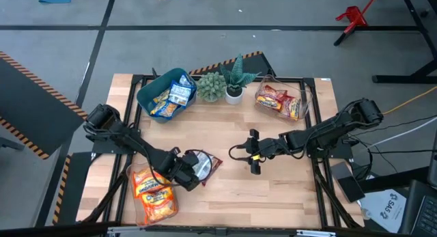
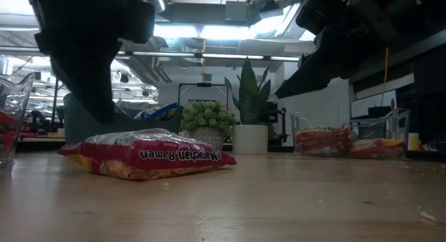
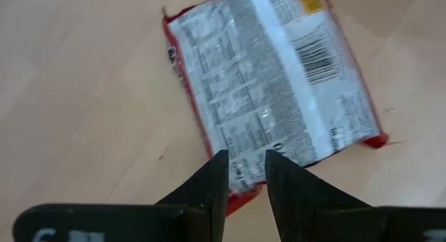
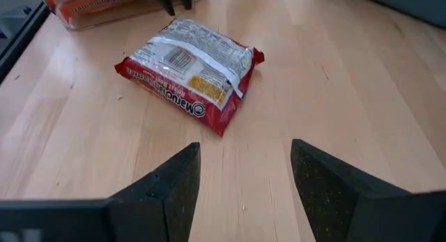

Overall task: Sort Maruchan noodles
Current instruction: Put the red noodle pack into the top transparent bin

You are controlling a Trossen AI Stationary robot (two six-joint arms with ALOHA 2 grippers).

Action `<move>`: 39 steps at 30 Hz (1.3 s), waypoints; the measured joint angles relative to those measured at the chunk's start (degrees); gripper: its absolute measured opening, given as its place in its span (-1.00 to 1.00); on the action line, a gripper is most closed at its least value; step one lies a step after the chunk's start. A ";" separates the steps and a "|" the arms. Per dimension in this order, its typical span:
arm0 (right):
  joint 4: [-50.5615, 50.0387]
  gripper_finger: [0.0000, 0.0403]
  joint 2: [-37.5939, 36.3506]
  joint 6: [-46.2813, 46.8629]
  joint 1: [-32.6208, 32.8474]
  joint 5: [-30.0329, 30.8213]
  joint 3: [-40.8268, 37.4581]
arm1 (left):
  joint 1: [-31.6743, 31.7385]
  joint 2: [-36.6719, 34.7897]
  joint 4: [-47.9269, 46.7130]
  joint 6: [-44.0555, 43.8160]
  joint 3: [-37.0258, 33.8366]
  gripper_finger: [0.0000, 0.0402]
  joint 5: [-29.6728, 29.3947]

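Red-edged ramen packet (image 3: 268, 78) lies face-down mid-worktop; left gripper (image 3: 245, 174) hovers over it, jaws narrowly parted, apparently not gripping yet. Right gripper (image 4: 244, 176) waits released. Next: descend and pinch.

Overhead view looks down at a slant; low view level across desk (image 1: 287, 189); both wrist views share red packet (image 4: 189, 73)
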 joint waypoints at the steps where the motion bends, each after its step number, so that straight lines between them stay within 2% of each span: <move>1: 0.05 0.03 0.00 0.00 0.00 0.02 0.00 | -0.17 0.00 0.03 -0.52 -0.38 -0.56 -0.16; 9: 0.40 0.03 0.00 -0.16 0.00 -0.01 0.00 | -0.22 0.26 6.28 -2.44 -5.45 -0.56 1.45; 17: 1.25 0.05 0.00 -10.66 1.96 -4.42 0.02 | -0.16 0.04 15.67 -7.04 -12.93 -0.56 4.93; 21: 7.49 0.18 1.69 -16.80 3.48 -3.99 0.16 | -0.07 -0.11 19.61 -8.10 -15.17 -0.56 4.78; 25: 7.14 0.37 5.44 -12.90 2.79 -0.28 2.80 | 0.54 -0.02 20.40 -8.05 -15.32 -0.56 4.86; 29: 6.67 0.55 10.40 -11.99 2.44 0.33 5.08 | 1.38 0.05 21.02 -6.65 -15.39 -0.56 5.13; 34: 6.71 0.70 16.70 -23.50 2.68 4.33 8.22 | 2.37 0.15 21.09 -5.00 -15.39 -0.56 5.30; 39: 6.83 0.75 21.29 -39.54 2.58 10.07 10.33 | 3.30 0.15 21.35 -3.72 -15.43 -0.56 5.90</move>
